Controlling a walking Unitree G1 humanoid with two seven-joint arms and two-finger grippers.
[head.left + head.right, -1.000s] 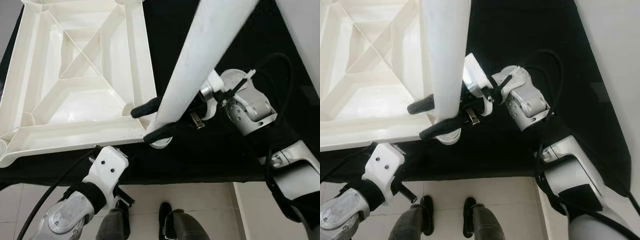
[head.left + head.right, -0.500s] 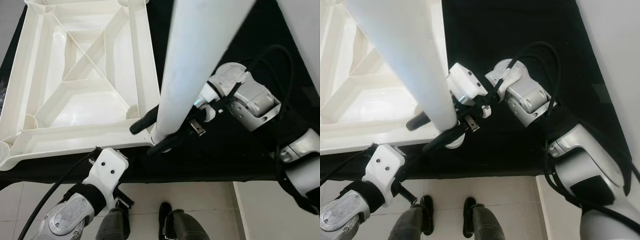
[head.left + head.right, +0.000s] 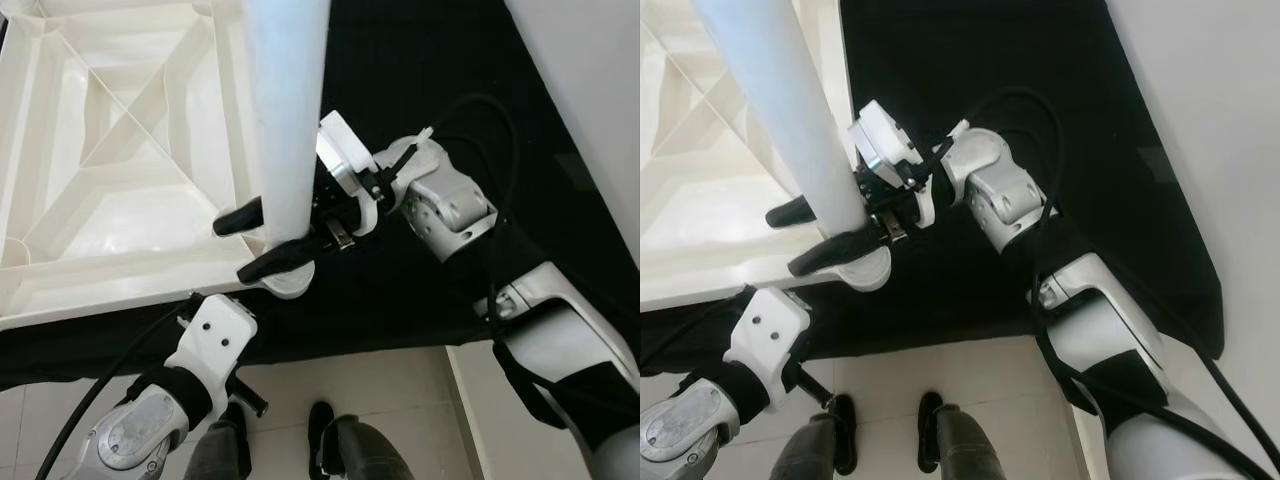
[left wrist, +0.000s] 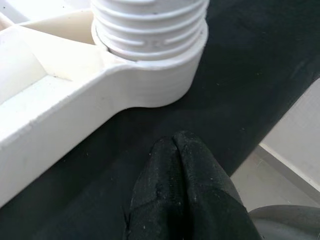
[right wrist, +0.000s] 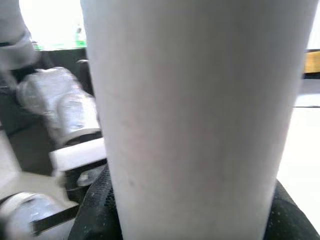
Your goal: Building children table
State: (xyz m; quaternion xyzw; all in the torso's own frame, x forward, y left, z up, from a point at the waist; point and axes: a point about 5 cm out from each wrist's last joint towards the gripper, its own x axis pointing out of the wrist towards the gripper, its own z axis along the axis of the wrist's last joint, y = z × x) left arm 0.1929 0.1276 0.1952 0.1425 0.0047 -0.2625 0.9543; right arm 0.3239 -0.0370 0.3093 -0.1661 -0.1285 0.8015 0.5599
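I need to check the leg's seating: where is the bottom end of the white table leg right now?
In the left eye view, the table leg stands with its threaded end in the corner socket of the upturned tabletop, held by the right gripper.

We get bright, even daylight in both eye views, no hard shadows. The white tabletop (image 3: 130, 160) is bright but keeps its shading, ribs clearly readable; the black cloth (image 3: 420, 60) reads flat, no texture. The leg (image 3: 285, 100) is soft, too close to focus. Left wrist view is sharp on the socket (image 4: 150, 65), near fingers (image 4: 185, 195) blurry. Right wrist view is hazy, background smeared, window light overexposed up top.
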